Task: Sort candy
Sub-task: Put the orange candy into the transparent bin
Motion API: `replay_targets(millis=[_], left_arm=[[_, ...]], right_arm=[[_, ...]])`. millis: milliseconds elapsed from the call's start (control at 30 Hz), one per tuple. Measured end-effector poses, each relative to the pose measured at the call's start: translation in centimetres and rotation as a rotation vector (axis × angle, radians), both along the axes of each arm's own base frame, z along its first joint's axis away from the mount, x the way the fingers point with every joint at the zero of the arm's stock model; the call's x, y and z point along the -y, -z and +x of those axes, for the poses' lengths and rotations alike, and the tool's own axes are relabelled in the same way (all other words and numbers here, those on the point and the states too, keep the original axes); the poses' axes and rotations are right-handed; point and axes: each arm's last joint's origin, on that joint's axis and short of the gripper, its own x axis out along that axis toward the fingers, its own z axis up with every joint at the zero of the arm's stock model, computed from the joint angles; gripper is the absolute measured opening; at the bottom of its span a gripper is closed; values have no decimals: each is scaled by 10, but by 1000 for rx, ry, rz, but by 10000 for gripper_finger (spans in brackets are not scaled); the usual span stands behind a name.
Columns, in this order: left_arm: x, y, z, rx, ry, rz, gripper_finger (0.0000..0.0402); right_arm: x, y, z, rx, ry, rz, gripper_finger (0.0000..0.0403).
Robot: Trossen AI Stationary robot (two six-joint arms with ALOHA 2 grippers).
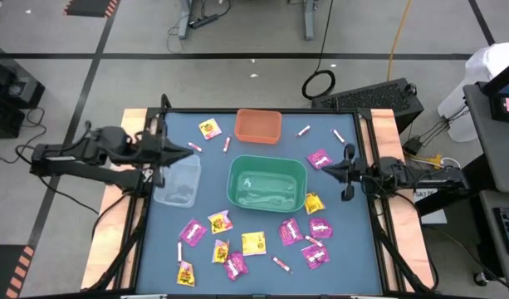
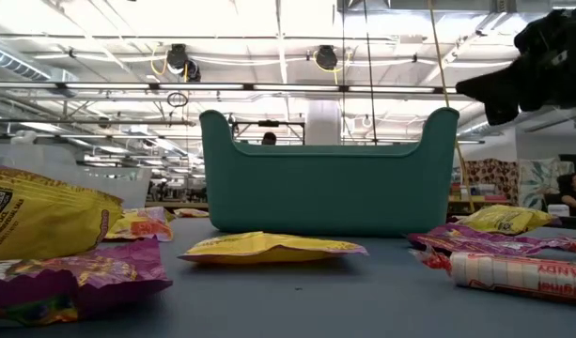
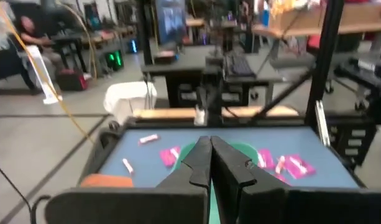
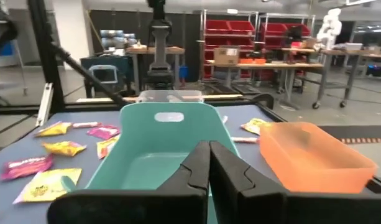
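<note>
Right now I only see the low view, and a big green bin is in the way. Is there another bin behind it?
Observer: Yes, an orange bin sits behind the green bin, and it looks empty.
Operator: Any more bins?
Observer: A clear bin stands beside the green bin, close to the left gripper.
Operator: Do the arms hold anything?
Observer: No. The left gripper and the right gripper are both shut and empty.

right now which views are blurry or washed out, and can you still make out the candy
Low view: ceiling lights glare, nearest yellow packet soft, green bin sharp. Left wrist view: blurred throughout, pink packets only smudges. High view: even light, candy legible. Right wrist view: clear, but orange bin blurred.
</note>
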Motion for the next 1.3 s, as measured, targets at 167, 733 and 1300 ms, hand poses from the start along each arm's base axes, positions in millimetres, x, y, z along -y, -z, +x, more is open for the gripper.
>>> replay_targets(millis=[167, 733, 1300], left_arm=[[1, 11, 12, -105, 0, 4, 8], [-1, 31, 46, -246, -97, 10, 8], [-16, 51, 75, -355, -481, -23, 14]], right_arm=[[3, -33, -5, -14, 96, 13, 0], [4, -154, 31, -242, 159, -39, 0], [6, -93, 90, -560, 237, -158, 0]])
